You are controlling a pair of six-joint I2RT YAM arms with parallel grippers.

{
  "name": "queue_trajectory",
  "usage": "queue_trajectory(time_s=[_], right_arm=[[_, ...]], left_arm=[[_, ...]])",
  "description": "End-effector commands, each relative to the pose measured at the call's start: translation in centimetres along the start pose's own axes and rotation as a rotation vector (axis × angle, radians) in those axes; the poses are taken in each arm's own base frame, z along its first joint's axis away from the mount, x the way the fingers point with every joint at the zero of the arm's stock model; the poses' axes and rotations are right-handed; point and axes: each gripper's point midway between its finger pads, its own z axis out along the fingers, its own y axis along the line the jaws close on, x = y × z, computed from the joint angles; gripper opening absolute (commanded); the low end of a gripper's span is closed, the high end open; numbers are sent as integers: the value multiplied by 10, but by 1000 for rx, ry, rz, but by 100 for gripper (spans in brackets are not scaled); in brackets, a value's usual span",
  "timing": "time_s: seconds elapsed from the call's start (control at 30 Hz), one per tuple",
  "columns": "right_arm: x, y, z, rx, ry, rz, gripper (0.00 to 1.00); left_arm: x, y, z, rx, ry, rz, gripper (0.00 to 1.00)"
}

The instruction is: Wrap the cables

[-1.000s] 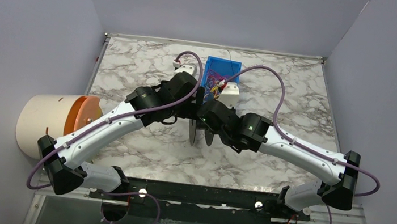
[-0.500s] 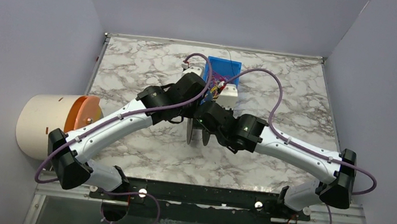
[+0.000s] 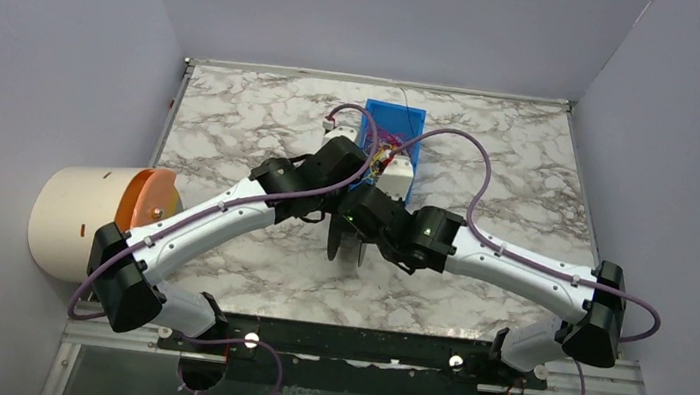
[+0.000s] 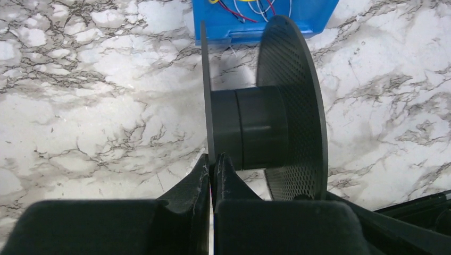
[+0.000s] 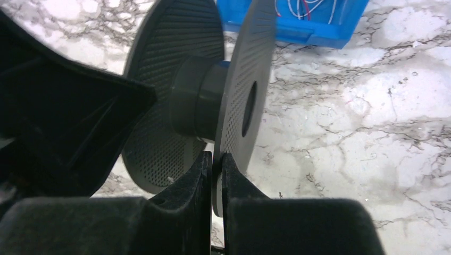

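Observation:
A black spool (image 3: 347, 239) with two perforated flanges is held in the air above the marble table (image 3: 253, 135). My left gripper (image 4: 213, 162) is shut on the rim of its thin left flange, beside the spool's hub (image 4: 250, 127). On the other flange (image 5: 242, 101) my right gripper (image 5: 216, 159) is shut, pinching the rim from above. The cables (image 3: 384, 149), thin red, yellow and white wires, lie tangled in a blue bin (image 3: 406, 119) just behind the spool. Both wrist views show this bin (image 4: 266, 29) and the cables (image 5: 303, 8) at their top edge. No cable is on the hub.
A cream cylinder with an orange inside (image 3: 92, 216) lies at the table's left edge. Both arms meet over the middle of the table, and the left arm's black body (image 5: 58, 106) fills the left of the right wrist view. Grey walls enclose three sides.
My left gripper has closed from wide open onto the spool's left flange, its arm reaching further right and lower. The right arm edged left, still gripping the other flange.

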Motion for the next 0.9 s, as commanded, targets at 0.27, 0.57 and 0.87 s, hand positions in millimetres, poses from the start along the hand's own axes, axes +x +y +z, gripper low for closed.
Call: queue_trajectory(time_s=[0.27, 0.57, 0.87], right_arm=[[-27, 21, -28, -157, -46, 92, 43], [-38, -20, -53, -112, -94, 57, 48], [-17, -44, -48, -82, -58, -91, 52]], left_arm=[[6, 22, 5, -79, -1, 43, 0], [-16, 42, -12, -143, -47, 71, 0], [-18, 52, -23, -147, -39, 119, 0]])
